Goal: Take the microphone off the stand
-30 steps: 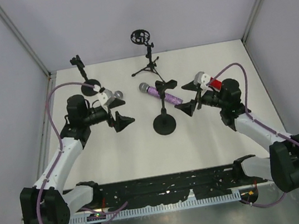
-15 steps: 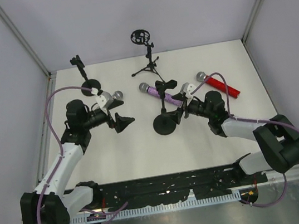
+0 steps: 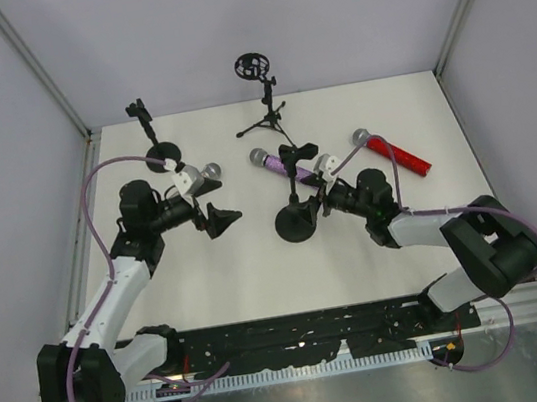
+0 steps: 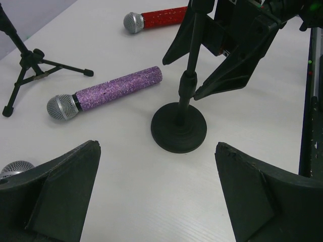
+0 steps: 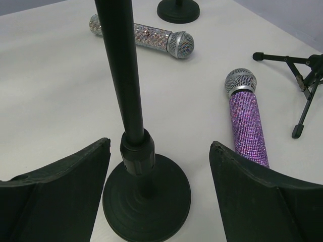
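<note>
A black stand with a round base [image 3: 294, 223] stands mid-table. A purple glitter microphone [image 3: 282, 167] lies flat on the table just behind it, as the left wrist view [image 4: 111, 93] and the right wrist view [image 5: 246, 121] show. My right gripper [image 3: 317, 202] is open and empty, its jaws on either side of the stand's pole [image 5: 126, 101] just above the base [image 5: 146, 199], not touching it. My left gripper [image 3: 222, 216] is open and empty, left of the stand, facing its base [image 4: 179, 128]. The stand's clip [image 3: 293, 151] shows only from above.
A red microphone [image 3: 395, 153] lies at the back right. A silver microphone [image 3: 206, 175] lies by my left wrist. A second round-base stand [image 3: 153, 142] stands back left. A tripod stand [image 3: 266, 115] with a ring mount [image 3: 250, 65] stands at the back.
My right gripper let go of the red microphone, which now lies on the table, and moved left and down to the stand's pole. The left arm has barely moved.
</note>
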